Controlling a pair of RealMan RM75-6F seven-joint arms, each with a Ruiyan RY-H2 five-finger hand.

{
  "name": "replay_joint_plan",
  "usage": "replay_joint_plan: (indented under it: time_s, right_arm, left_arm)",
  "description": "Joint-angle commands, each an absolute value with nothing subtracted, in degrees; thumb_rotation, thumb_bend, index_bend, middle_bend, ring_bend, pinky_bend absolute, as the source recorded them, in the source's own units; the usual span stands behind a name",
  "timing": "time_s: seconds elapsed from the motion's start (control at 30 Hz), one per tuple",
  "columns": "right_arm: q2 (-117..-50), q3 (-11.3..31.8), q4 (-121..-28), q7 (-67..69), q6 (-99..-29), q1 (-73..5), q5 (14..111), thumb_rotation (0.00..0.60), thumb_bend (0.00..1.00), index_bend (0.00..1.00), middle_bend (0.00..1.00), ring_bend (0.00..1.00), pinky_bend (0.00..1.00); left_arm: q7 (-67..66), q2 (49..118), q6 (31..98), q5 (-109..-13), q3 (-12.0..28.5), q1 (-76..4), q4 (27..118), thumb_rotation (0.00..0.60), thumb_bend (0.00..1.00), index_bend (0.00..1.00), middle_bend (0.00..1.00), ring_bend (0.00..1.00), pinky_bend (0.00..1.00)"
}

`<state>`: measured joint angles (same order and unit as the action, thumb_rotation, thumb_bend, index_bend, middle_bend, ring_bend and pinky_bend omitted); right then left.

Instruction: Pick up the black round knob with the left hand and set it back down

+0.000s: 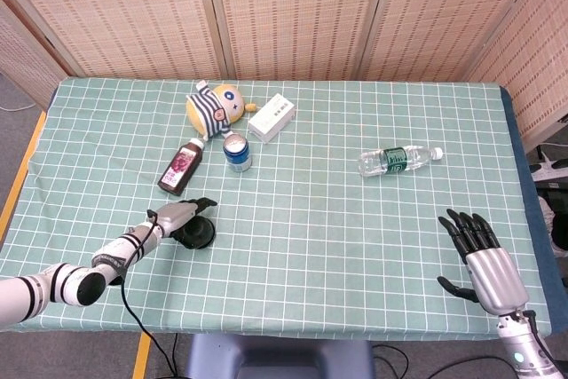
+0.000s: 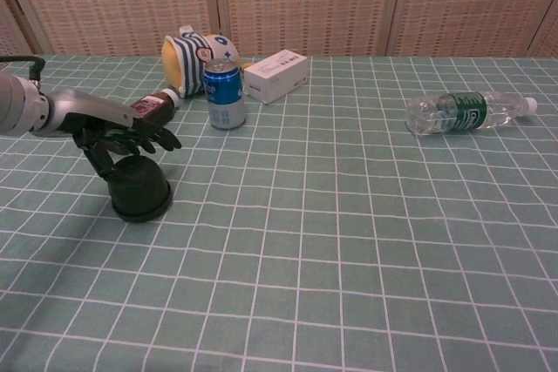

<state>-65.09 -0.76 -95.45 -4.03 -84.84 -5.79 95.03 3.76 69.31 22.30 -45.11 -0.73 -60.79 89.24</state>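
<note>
The black round knob (image 1: 199,235) (image 2: 139,189) stands on the green checked tablecloth near the front left. My left hand (image 1: 182,213) (image 2: 118,128) hovers right over its top, fingers stretched out above it and the thumb reaching down along its left side. I cannot make out a closed grasp; the knob still sits on the cloth. At the front right corner, my right hand (image 1: 479,250) rests open with fingers spread and nothing in it, seen only in the head view.
Just behind the knob lies a dark juice bottle (image 1: 181,167) (image 2: 150,108). A blue can (image 1: 237,152) (image 2: 224,93), a striped plush toy (image 1: 213,108) (image 2: 187,51) and a white box (image 1: 272,117) (image 2: 275,76) stand further back. A water bottle (image 1: 399,160) (image 2: 462,111) lies at right.
</note>
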Motion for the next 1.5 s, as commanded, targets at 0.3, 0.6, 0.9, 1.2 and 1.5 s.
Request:
replay_joint_plan:
  time_s: [0.3,0.6,0.9,1.2,1.5]
  right_arm:
    - [-65.0,-0.6,-95.6,-4.0,-84.9,-5.8,94.8,0.600,0.10,0.00,0.00,0.00,0.00]
    - [-64.6,-0.8,-95.9,-4.0,-84.7,-5.8,95.0,0.600,0.10,0.00,0.00,0.00,0.00]
    - [-64.5,-0.8,-95.8,-3.9,-85.0,-5.7,95.1,0.600,0.10,0.00,0.00,0.00,0.00]
    - [-64.6,-0.7,-95.9,-4.0,-85.0,-5.6,95.0,0.600,0.10,0.00,0.00,0.00,0.00]
    - [-64.5,-0.8,-96.1,-3.6,-84.9,-5.6,95.1,0.600,0.10,0.00,0.00,0.00,0.00]
  left_arm:
    - [0.4,70.0,19.5,-40.7,-6.8,-66.2,87.3,0.600,0.35,0.00,0.01,0.00,0.13]
    - [-1.3,71.2,21.4,-38.3,-10.0,-68.8,87.9,0.600,0.36,0.00,0.08,0.03,0.16]
    - [-3.0,71.7,23.9,-36.4,-12.3,-70.0,88.7,0.600,0.36,0.16,0.20,0.11,0.19]
    - [-5.6,72.2,27.5,-36.3,-13.9,-69.7,90.1,0.600,0.36,0.50,0.47,0.28,0.28]
    - [-6.8,71.2,29.6,-36.7,-13.6,-68.7,91.7,0.600,0.37,0.66,0.64,0.40,0.32]
